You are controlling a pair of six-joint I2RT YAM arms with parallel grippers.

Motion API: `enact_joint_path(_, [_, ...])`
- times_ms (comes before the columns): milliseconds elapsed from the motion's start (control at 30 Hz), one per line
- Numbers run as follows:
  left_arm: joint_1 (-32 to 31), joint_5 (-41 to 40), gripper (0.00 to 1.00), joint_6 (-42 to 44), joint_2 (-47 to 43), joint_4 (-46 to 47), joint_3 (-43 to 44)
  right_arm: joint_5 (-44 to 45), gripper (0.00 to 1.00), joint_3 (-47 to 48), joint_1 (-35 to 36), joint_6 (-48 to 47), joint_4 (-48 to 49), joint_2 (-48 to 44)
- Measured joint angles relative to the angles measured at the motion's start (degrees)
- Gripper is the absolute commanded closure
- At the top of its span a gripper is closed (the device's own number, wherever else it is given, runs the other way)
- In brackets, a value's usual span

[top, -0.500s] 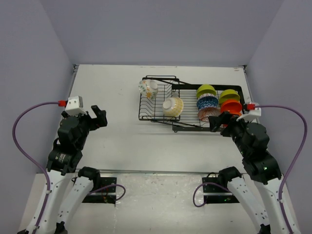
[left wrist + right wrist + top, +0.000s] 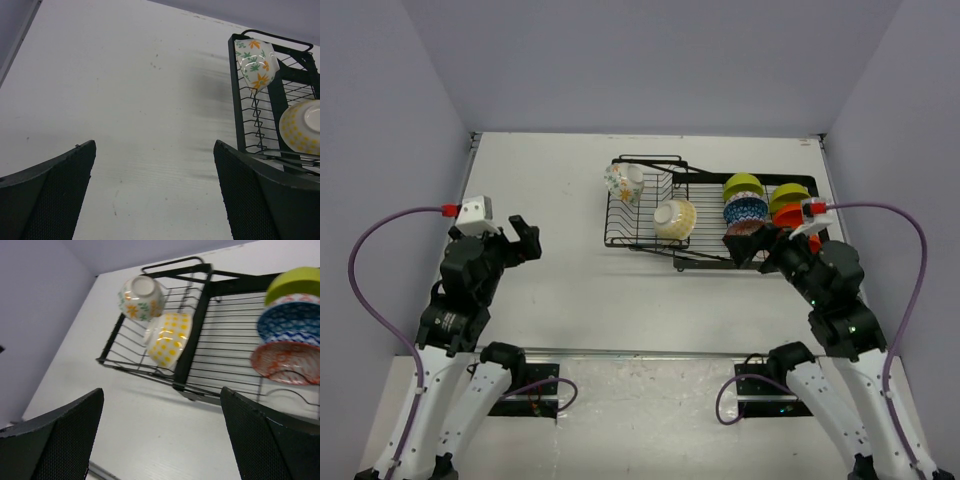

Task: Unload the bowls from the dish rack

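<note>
Black wire dish rack [image 2: 705, 215] loaded. Right jaws open, empty, well above pinkish-patterned bowl [image 2: 285, 362] at rack's 4 o'clock; left jaws open, idle. Approach step; next: straddle rim, close.

From above, the right claw [image 2: 748, 246] covers the pinkish-patterned bowl [image 2: 285, 362].

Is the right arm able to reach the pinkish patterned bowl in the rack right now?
Probably yes. The right gripper is open and still well above the pinkish patterned bowl, the nearest of its row in the dish rack, with nothing between them.
</note>
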Motion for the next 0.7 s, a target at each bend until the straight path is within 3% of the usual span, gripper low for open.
enact_joint_path(233, [0.00, 0.90, 0.00, 0.02, 1.36, 0.02, 0.00, -21.09, 0.01, -6.21, -0.46, 3.10, 19.30, 11.67])
enact_joint_path(433, [0.00, 1.22, 0.00, 0.02, 1.44, 0.04, 0.00, -40.76, 0.01, -5.53, -5.86, 11.10, 34.58, 30.51])
enact_joint_path(700, [-0.33, 1.77, 0.00, 0.02, 1.64, 0.11, 0.00, -44.41, 0.01, -7.78, -15.19, 18.14, 41.13, 38.10])
